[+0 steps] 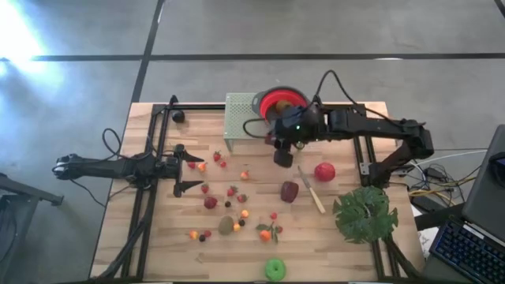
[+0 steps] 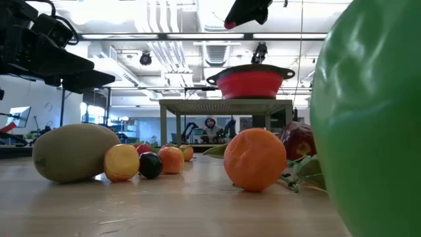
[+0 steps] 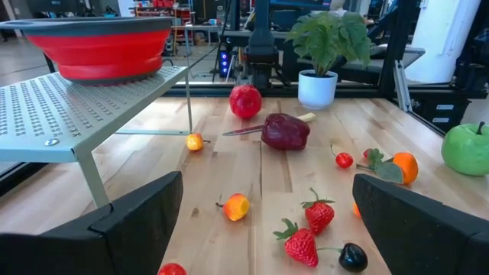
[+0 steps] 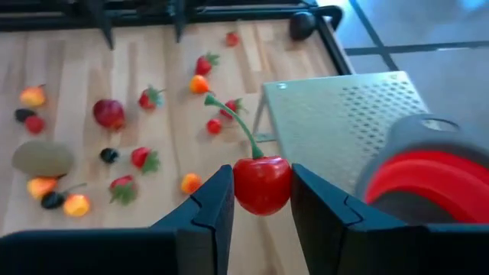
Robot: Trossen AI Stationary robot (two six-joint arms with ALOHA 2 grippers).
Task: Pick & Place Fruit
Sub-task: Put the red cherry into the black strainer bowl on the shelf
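Green apple (image 2: 371, 112) filled the right side of the low view, nearest its lens; lay at the bottom centre of the high view (image 1: 274, 269). Beside it, an orange (image 2: 255, 159), a kiwi (image 2: 74, 153), small fruits. Right tool (image 4: 261, 200) held narrow on a red cherry (image 4: 262, 183), green stem up, a grip seen best in the right wrist view; from overhead, hovered right of centre (image 1: 282, 155), just below the red bowl (image 1: 281, 101) on the perforated stand (image 1: 239, 117). Left tool (image 3: 260, 218) spread wide, holding nothing, at the left of the surface (image 1: 170, 237). Strawberries (image 3: 300, 244), maroon fruit (image 3: 286, 131) and red apple (image 3: 245, 101) scattered ahead of it.
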